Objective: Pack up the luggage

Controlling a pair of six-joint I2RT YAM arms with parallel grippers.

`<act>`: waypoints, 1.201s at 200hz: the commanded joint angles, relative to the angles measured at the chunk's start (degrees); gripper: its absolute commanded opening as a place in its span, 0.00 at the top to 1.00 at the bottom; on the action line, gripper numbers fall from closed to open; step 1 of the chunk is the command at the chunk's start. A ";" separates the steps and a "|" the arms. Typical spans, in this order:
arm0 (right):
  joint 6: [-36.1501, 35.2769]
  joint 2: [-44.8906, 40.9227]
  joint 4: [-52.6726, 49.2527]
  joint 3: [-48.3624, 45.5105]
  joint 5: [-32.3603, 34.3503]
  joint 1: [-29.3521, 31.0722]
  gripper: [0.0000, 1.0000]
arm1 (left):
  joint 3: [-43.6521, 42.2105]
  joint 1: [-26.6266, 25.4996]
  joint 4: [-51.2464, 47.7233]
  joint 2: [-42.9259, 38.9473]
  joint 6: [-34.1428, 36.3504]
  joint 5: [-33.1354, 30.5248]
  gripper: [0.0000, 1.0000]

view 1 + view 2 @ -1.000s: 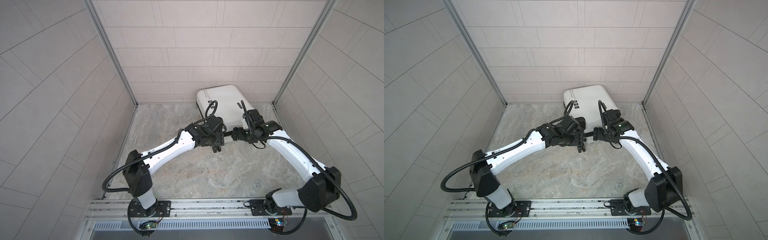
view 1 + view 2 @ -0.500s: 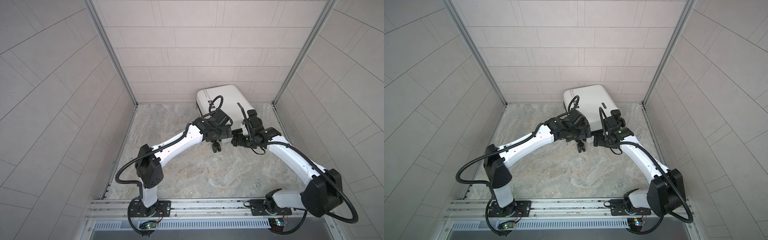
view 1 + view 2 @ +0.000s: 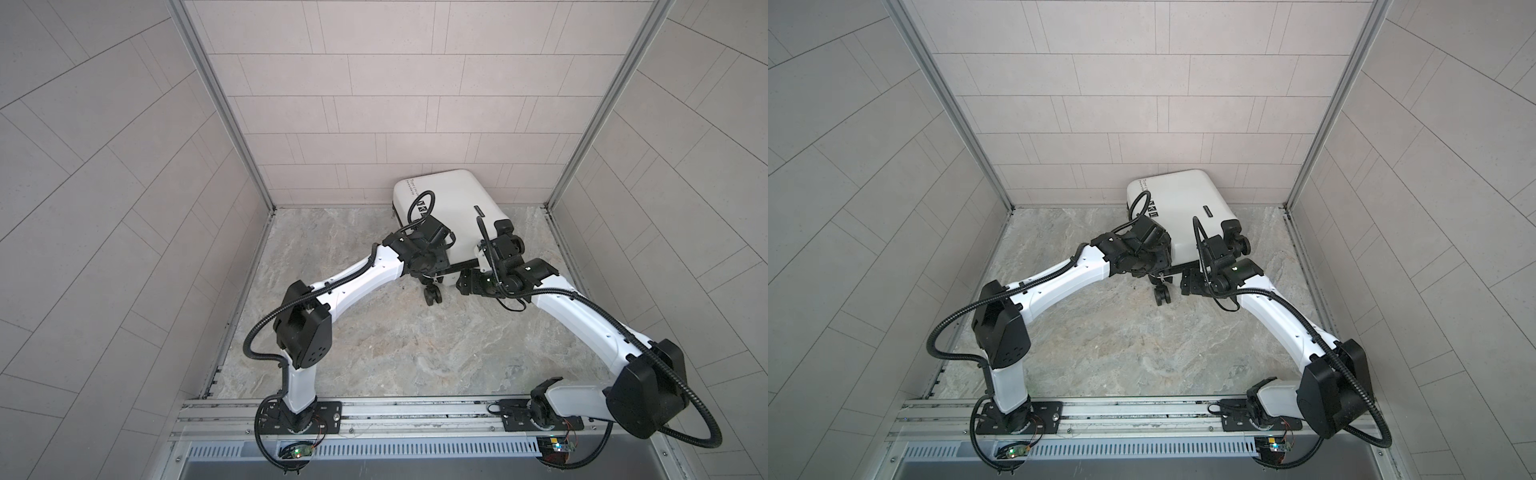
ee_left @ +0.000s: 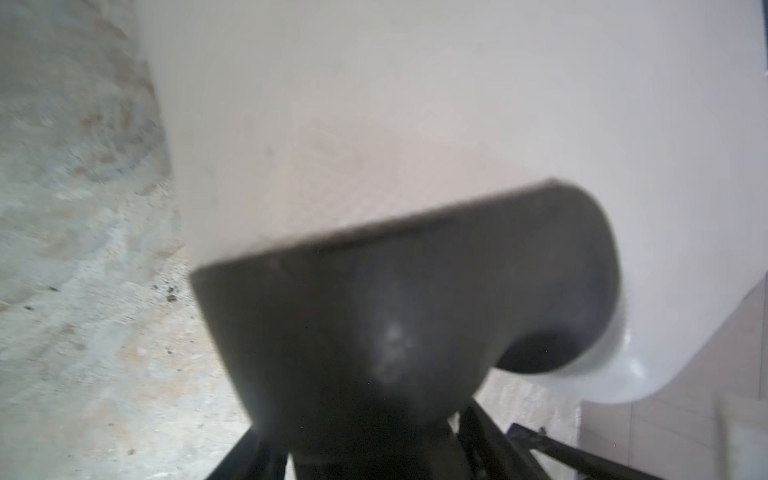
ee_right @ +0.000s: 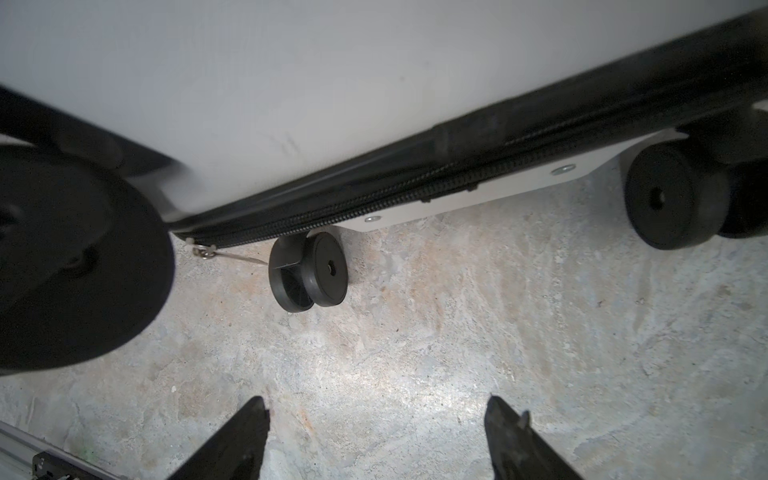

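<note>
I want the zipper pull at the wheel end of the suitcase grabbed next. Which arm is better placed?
Right, probably. The right gripper is open above bare tabletop, and its wrist view shows the zipper pull ahead beside a wheel. The left gripper is crowded up at the luggage corner.

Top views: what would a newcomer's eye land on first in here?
The white luggage lying closed at the back of the marble floor stands out at once. The left arm and right arm meet at its near, wheeled end, where one black wheel juts out between them. In the right wrist view the right gripper stands open over bare floor, short of the black zip.
</note>
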 commanded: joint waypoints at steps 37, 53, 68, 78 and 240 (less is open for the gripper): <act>2.83 0.76 4.80 -1.46 2.41 4.13 0.15 | -3.32 -0.17 0.35 -3.08 1.16 1.64 0.79; 3.17 1.37 5.79 -1.46 2.81 5.16 0.15 | -3.94 -0.16 0.67 -3.75 1.33 1.87 0.87; 3.63 1.87 6.67 -1.48 3.08 5.77 0.16 | -4.35 -0.17 0.94 -4.12 1.50 2.07 0.96; 3.97 1.97 7.66 -1.76 3.35 6.05 0.18 | -4.52 -0.10 1.18 -4.41 1.60 2.17 1.00; 8.53 5.26 21.37 -5.73 8.14 10.78 0.29 | -7.33 -0.16 2.81 -6.77 2.83 1.53 1.00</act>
